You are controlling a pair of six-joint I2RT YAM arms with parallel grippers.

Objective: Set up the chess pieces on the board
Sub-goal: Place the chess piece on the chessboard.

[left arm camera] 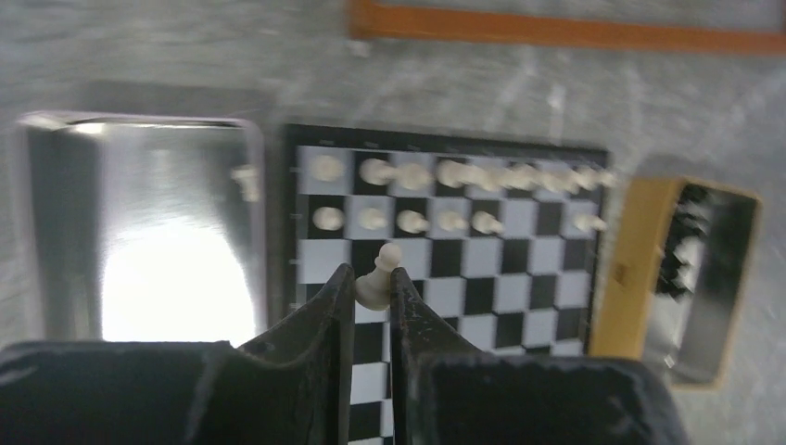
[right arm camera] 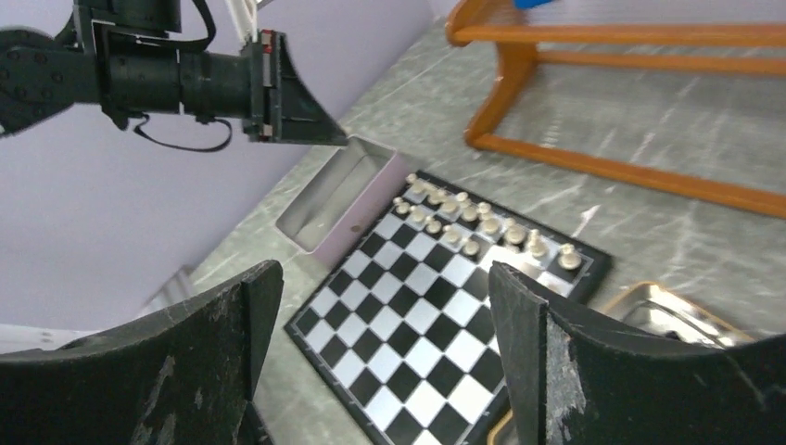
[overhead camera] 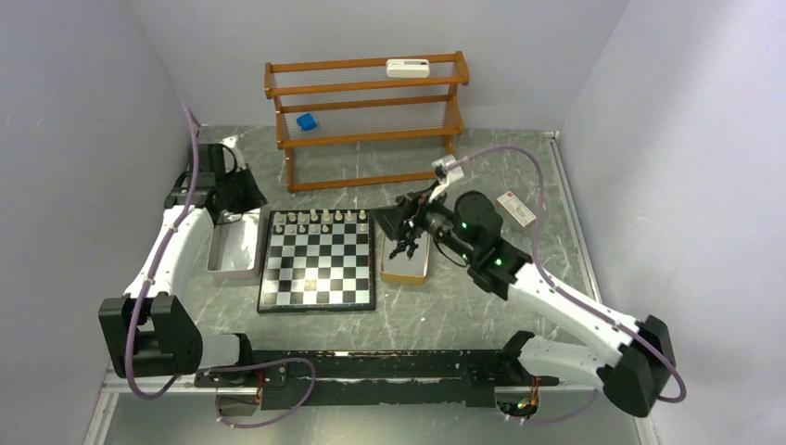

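One white pawn (left arm camera: 376,284) clamped in left pincer (left arm camera: 372,275); right pincer (right arm camera: 385,278) wide open.

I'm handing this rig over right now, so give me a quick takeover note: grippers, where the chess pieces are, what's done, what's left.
Left gripper: shut on a white pawn, near the metal tray left of the board.
Right gripper: open, holding nothing, by the yellow-rimmed tray.
Done: white pieces stand on the board's two far rows; the pawn row shows a gap.
Left: place the held pawn and the last white pawn from the metal tray, then set up the black pieces, all in the yellow-rimmed tray.
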